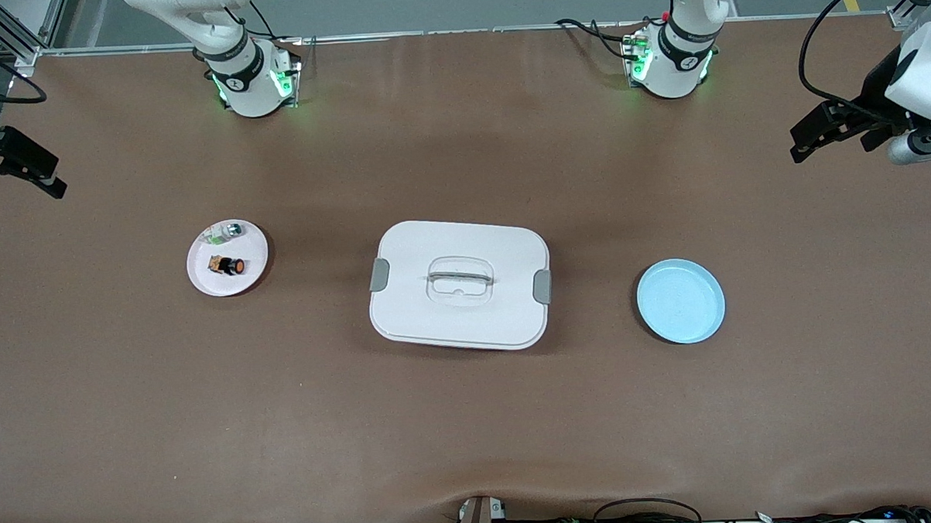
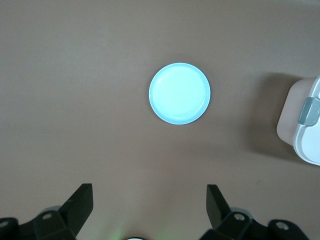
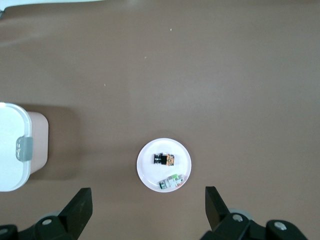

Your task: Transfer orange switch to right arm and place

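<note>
Both claws hang wide and empty: my right claw over the white plate holding the orange switch, my left claw over the blue plate, well apart.

On the bench, a lidded box sits in the middle of the frame. A small plate lies at mid left, holding the orange switch and a clear part just above it. An empty dish lies at mid right.

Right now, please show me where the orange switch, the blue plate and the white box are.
orange switch (image 1: 229, 265): front view, its black body.
blue plate (image 1: 680, 300): front view, its bare middle.
white box (image 1: 465, 246): front view, its lid.
</note>
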`<state>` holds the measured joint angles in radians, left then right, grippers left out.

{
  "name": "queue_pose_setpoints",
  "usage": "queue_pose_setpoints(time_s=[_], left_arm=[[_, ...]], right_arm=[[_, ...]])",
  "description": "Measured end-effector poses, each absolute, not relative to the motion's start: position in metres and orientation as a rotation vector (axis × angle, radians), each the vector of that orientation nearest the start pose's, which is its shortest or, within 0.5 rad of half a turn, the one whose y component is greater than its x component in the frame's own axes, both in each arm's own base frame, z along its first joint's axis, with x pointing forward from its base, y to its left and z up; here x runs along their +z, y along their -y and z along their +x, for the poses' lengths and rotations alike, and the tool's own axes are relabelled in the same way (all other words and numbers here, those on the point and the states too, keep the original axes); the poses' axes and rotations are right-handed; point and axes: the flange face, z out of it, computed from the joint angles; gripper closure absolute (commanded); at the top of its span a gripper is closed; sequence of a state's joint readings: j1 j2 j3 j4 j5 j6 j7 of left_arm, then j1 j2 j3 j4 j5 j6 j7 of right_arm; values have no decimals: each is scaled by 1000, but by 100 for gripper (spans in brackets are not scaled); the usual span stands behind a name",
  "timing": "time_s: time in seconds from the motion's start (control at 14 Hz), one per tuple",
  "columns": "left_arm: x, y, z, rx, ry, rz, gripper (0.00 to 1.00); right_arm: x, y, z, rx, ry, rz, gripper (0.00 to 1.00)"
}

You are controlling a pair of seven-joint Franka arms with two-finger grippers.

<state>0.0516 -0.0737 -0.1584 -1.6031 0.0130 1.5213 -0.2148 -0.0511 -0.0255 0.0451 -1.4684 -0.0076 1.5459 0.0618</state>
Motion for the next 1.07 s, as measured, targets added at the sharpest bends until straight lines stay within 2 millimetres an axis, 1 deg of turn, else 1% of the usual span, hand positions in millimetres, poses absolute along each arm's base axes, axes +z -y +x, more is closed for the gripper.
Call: queue_pose_setpoints(time_s=[0.14, 0.36, 0.5, 0.86, 1.07], left_arm=[[644, 58, 523, 8, 170, -3111, 0], [644, 58, 523, 8, 170, -3111, 0], [644, 59, 523, 8, 168, -3111, 0], [644, 61, 523, 8, 161, -3111, 0], [644, 62, 523, 8, 159, -3112, 0]], right_arm=[[679, 4, 551, -150, -147, -3133, 0], [676, -12, 554, -138, -186, -3126, 0], [677, -16, 553, -137, -186, -3125, 0], [676, -12, 553, -130, -198, -3125, 0], [676, -2, 553, -131, -187, -3128, 0]])
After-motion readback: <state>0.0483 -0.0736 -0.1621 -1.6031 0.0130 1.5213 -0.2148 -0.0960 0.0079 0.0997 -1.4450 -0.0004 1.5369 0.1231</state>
